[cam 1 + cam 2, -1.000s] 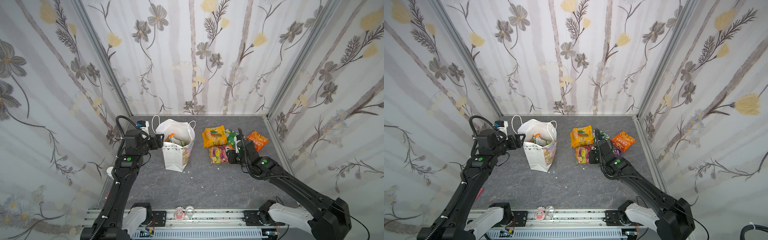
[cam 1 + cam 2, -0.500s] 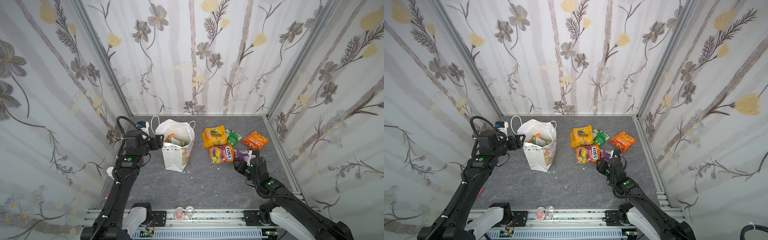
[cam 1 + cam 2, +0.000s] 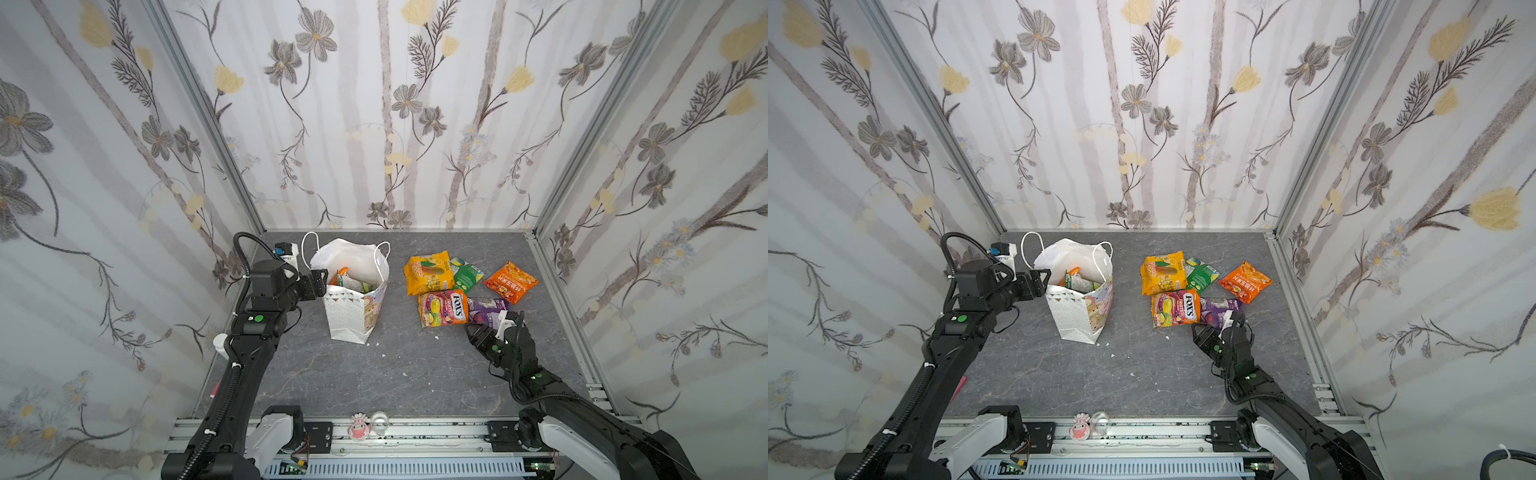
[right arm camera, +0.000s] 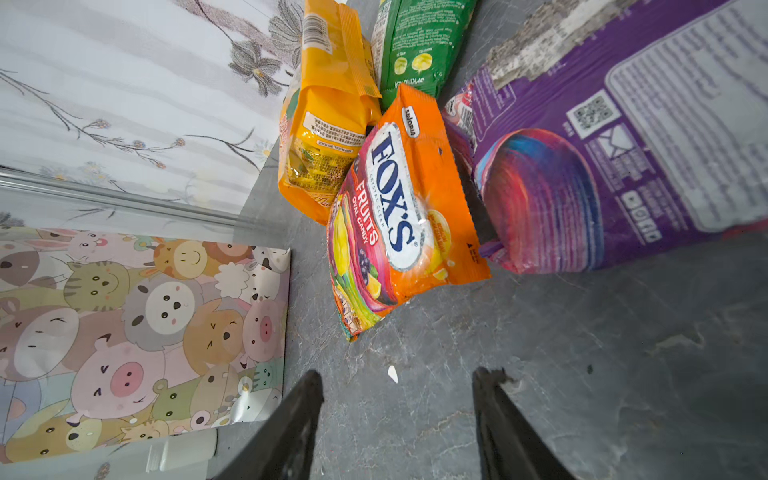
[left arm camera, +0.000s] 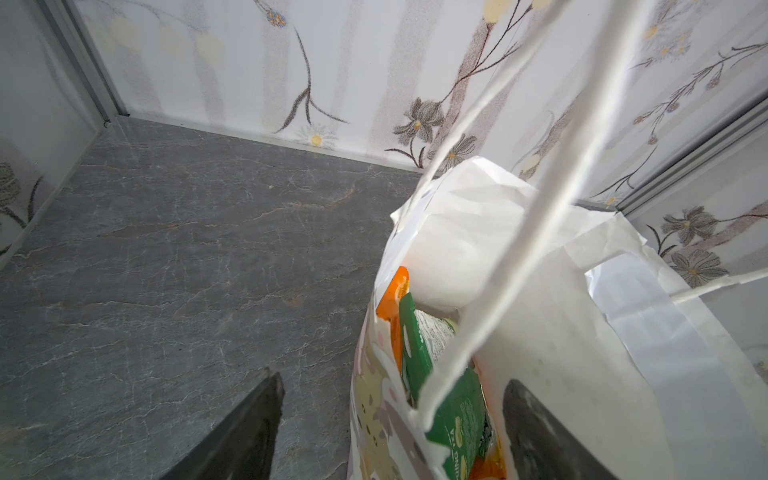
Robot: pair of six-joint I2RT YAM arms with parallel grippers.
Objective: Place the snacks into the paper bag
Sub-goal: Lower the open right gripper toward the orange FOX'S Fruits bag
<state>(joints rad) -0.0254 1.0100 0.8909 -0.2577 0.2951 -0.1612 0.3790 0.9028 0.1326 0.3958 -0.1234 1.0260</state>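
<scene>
The fingers [image 5: 245, 424] of the left gripper [image 3: 317, 283] stand wide apart, astride a rim corner of the tall white paper bag [image 3: 353, 318] with its cartoon-animal front, and pinch nothing that shows. The bag stands upright left of centre on the grey marbled table [image 3: 374, 374]. At least a green foil packet [image 5: 453, 415] and an orange packet [image 5: 392, 299] are already inside.

Five snacks lie outside to its right:
- a yellow-orange packet [image 3: 428, 272]
- an orange-pink FOX'S bag [image 3: 444, 307]
- a loose green packet [image 3: 466, 274]
- a purple packet [image 3: 486, 309]
- an orange chip bag [image 3: 510, 282]

The right gripper [image 3: 492, 328] is just beside the purple packet, spread and empty. The job looks partly done.
</scene>
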